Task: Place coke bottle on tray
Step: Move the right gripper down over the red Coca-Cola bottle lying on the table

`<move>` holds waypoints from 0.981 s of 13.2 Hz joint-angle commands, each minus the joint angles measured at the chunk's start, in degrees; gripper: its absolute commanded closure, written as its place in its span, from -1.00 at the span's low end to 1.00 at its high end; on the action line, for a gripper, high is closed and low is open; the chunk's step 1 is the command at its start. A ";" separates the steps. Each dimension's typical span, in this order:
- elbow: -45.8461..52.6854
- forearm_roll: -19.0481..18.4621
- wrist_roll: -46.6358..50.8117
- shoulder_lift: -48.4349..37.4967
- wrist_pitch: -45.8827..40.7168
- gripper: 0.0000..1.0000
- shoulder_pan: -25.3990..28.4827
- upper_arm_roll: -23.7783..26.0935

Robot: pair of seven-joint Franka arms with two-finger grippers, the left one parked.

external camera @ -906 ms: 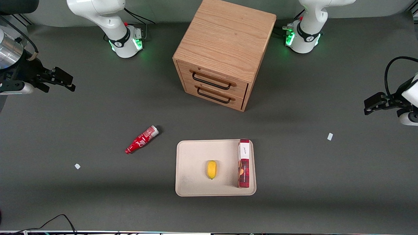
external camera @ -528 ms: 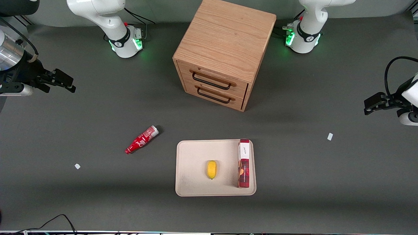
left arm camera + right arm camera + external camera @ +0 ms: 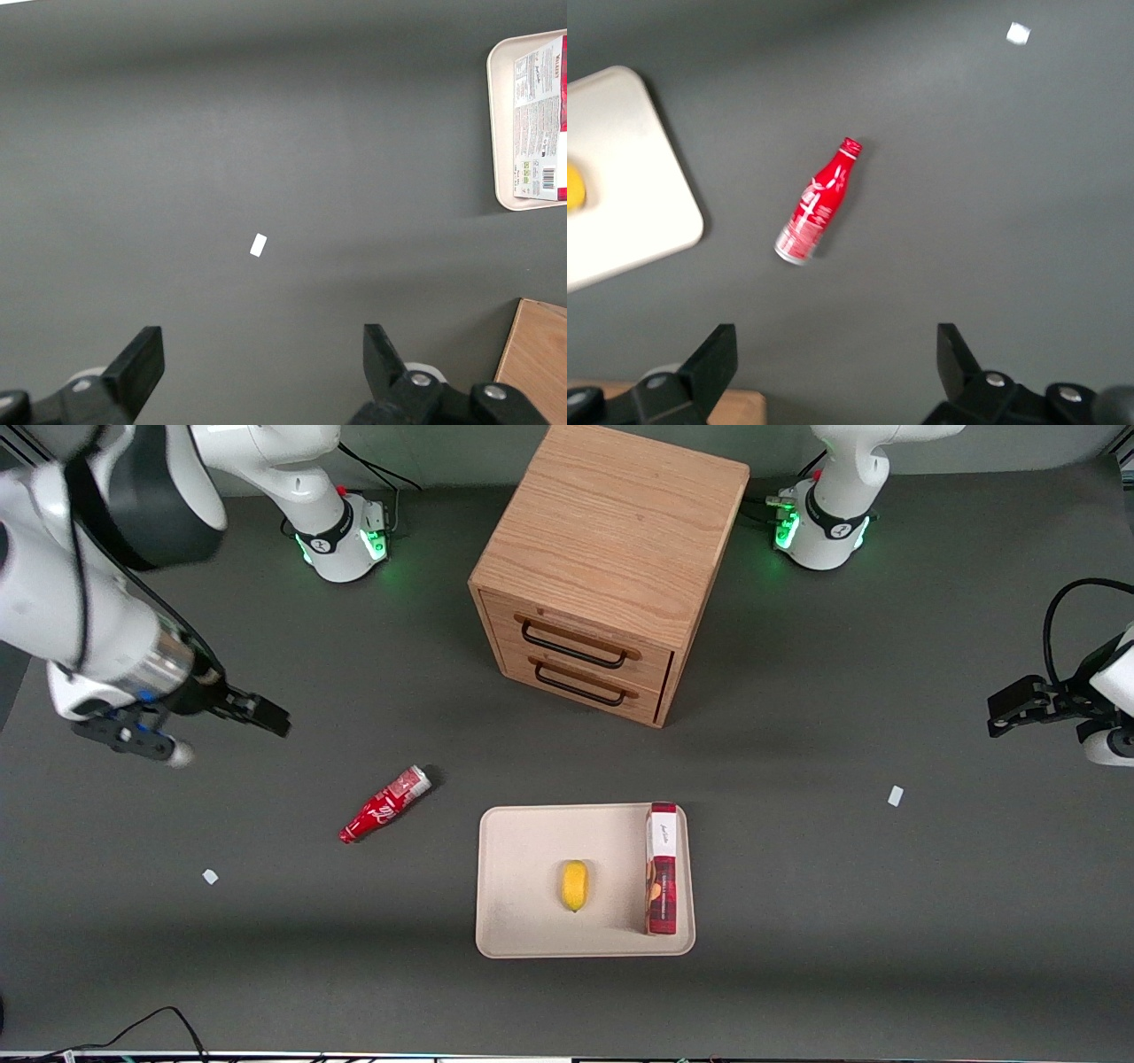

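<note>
Legible text on the box.

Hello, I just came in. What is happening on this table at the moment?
The right arm's gripper, jaws open and empty, hangs above the dark table, not yet touching the small red coke bottle. The bottle lies on its side on the table, beside the flat beige tray. The tray already holds a small yellow fruit and a red-and-white rectangular box. A wooden drawer cabinet stands farther from the front camera.

tray (image 3: pixel 620 177) & lemon (image 3: pixel 574 188) cut off by wrist view's edge.
</note>
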 commanded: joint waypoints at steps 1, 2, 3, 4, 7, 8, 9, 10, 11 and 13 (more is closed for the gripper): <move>-0.26 -0.79 14.67 6.65 5.50 -1.00 0.30 2.87; -1.57 -1.57 20.73 9.20 8.92 -1.00 0.56 4.19; -3.50 -2.19 26.97 11.06 12.95 -1.00 1.69 4.55; -5.26 -2.98 31.56 12.99 16.65 -1.00 1.97 4.73; -10.89 -5.62 33.71 16.42 26.68 -1.00 1.80 4.73; -11.60 -5.71 33.80 17.65 28.71 -1.00 1.79 4.55; -11.78 -5.71 33.89 19.15 30.38 -1.00 1.71 4.20; -11.87 -5.71 34.67 20.73 32.22 -1.00 1.53 4.11; -11.95 -5.71 35.46 22.22 34.16 -1.00 1.70 4.03; -11.95 -5.71 36.70 24.34 36.19 -1.00 1.71 3.94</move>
